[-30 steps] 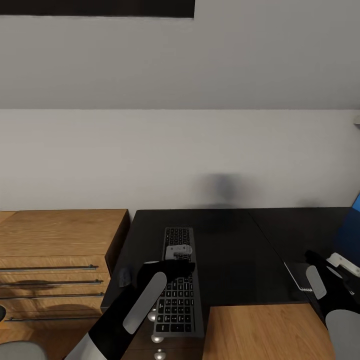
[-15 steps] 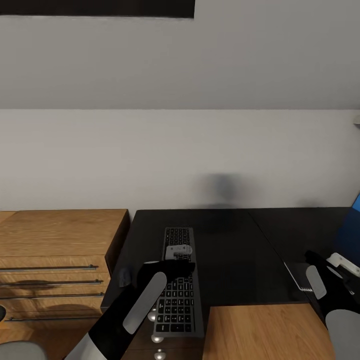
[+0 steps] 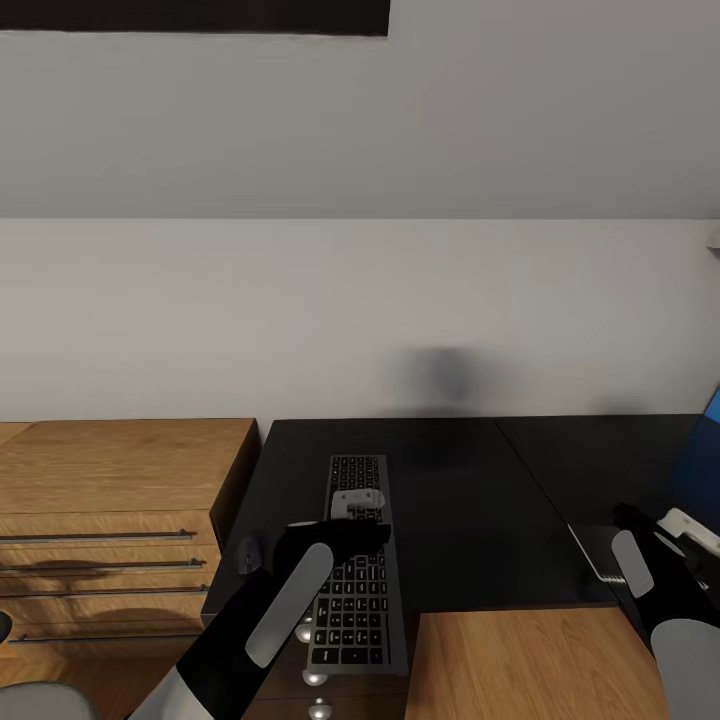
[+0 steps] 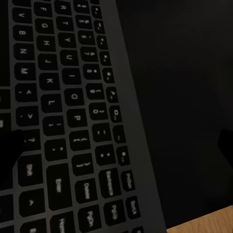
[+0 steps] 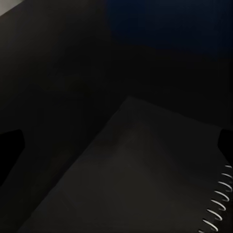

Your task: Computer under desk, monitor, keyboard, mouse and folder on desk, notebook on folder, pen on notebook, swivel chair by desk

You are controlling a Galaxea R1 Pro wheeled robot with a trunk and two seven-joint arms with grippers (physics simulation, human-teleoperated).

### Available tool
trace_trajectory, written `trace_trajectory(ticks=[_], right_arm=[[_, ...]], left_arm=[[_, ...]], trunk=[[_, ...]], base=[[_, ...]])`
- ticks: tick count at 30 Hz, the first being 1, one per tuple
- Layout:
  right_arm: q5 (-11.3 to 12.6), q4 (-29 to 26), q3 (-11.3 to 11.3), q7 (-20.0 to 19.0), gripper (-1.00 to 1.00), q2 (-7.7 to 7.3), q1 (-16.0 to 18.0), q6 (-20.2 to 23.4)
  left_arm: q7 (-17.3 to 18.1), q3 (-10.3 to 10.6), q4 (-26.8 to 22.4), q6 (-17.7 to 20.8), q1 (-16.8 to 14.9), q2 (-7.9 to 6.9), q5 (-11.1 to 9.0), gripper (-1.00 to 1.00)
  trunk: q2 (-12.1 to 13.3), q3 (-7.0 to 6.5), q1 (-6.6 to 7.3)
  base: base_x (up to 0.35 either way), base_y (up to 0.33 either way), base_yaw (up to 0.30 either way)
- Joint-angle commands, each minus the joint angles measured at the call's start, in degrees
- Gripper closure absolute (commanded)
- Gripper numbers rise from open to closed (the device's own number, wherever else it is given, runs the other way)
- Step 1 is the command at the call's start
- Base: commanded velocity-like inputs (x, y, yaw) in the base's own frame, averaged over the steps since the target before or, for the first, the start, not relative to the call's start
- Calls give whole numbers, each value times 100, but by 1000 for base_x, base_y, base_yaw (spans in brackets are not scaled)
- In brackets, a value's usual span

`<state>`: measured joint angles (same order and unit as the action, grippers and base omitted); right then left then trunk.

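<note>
Two claws hover low over the black worktop (image 3: 460, 500): the left claw (image 3: 345, 530) above the keyboard (image 3: 357, 570) lying lengthwise, the right claw (image 3: 650, 525) above the notebook (image 5: 145, 179). Whether either grips anything, I cannot tell.

Oak drawer unit (image 3: 120, 480) against grey wall (image 3: 360, 300).

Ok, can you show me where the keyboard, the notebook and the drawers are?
keyboard (image 3: 358, 590): head view, on its middle rows of keys.
notebook (image 3: 598, 550): head view, on its dark cover near the spiral edge.
drawer unit (image 3: 110, 470): head view, on its oak top.
</note>
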<state>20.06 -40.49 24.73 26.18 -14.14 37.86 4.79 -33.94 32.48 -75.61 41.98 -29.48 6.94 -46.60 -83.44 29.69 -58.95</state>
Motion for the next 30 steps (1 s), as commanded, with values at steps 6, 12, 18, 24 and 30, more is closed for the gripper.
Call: trace_trajectory(ticks=[6, 12, 18, 24, 30], right_arm=[[24, -6, -3, 28, -100, 4, 2, 27], [25, -4, -3, 26, -100, 7, 2, 23], [33, 5, -6, 22, -100, 8, 1, 22], [26, 1, -11, 20, -100, 8, 2, 15], [25, 2, -12, 19, -100, 8, 2, 14]], left_arm=[[-90, 4, -7, -4, -5, 8, -60, -100], [-94, 4, -7, -5, -5, 9, -60, -100], [-95, 4, -7, -5, -5, 9, -60, -100], [-95, 4, -7, -5, -5, 9, -60, -100], [-95, 4, -7, -5, -5, 9, -60, -100]], trunk=[[-204, 96, -110], [-445, 204, -241], [-685, 312, -373], [-726, 330, -395], [-726, 330, -395]], base=[[0, 0, 0], [0, 0, 0], [0, 0, 0], [0, 0, 0], [0, 0, 0]])
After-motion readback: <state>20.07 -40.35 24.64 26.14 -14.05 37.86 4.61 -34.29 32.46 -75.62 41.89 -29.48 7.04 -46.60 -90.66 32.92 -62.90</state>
